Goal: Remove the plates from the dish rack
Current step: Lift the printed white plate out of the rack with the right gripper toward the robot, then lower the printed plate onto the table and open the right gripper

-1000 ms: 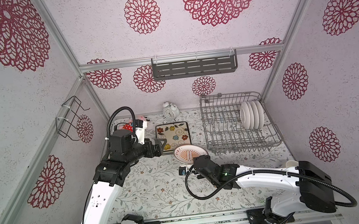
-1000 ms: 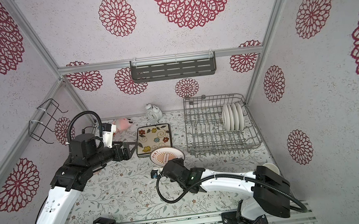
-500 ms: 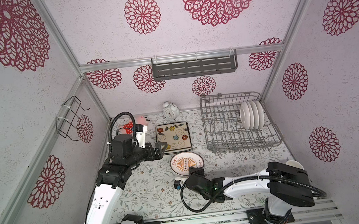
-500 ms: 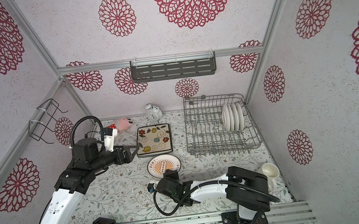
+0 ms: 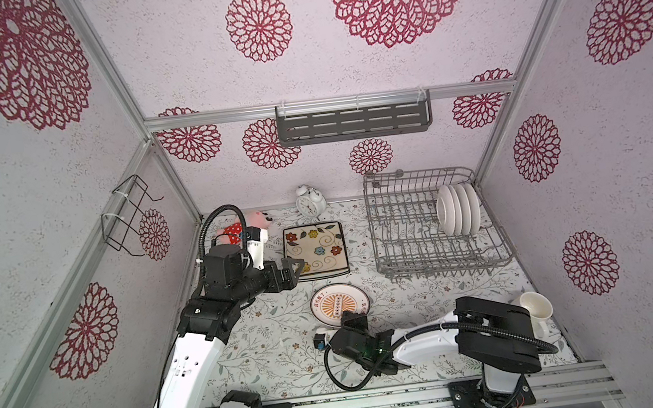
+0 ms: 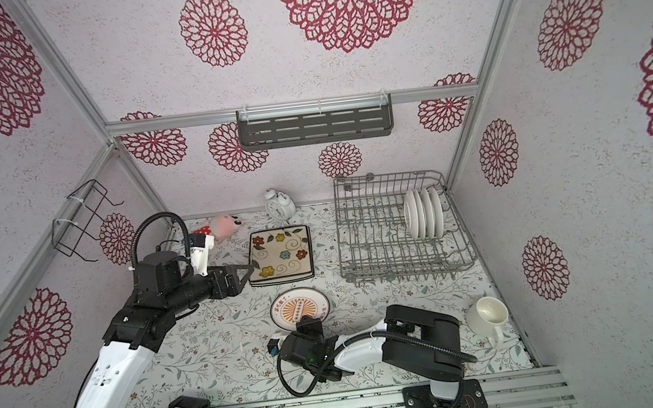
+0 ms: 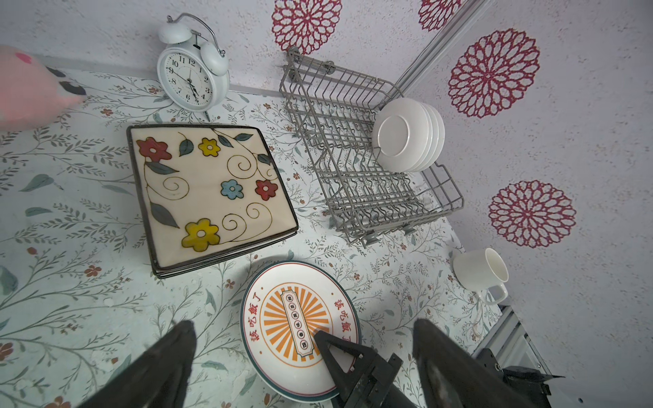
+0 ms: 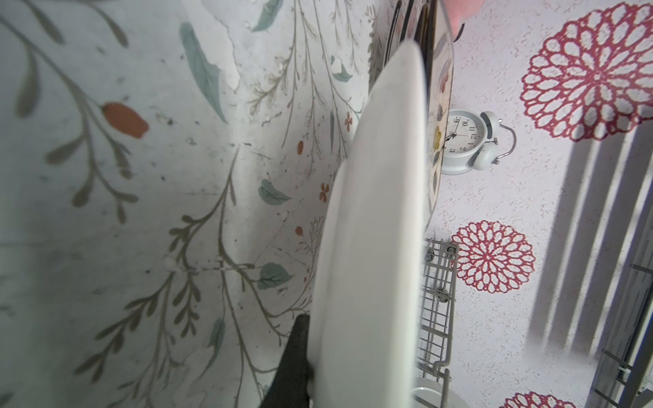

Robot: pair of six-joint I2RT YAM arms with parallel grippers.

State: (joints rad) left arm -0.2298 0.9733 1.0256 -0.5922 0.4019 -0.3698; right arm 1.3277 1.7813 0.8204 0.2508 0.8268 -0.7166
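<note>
While in end effector [image 5: 348, 318] (right), plate [image 5: 334, 301]

My left arm [image 5: 192, 367] rises from its base and reaches forward, forearm near level, and the left end effector [image 5: 295, 264] has its fingers spread wide. My right arm [image 5: 420, 341] lies low, stretched across toward the middle, the right end effector [image 5: 348, 319] pinched tight.

Your square plate [image 5: 315, 249] is cream with red, yellow and blue flowers; your round plate [image 5: 337, 302] carries an orange sunburst.
</note>
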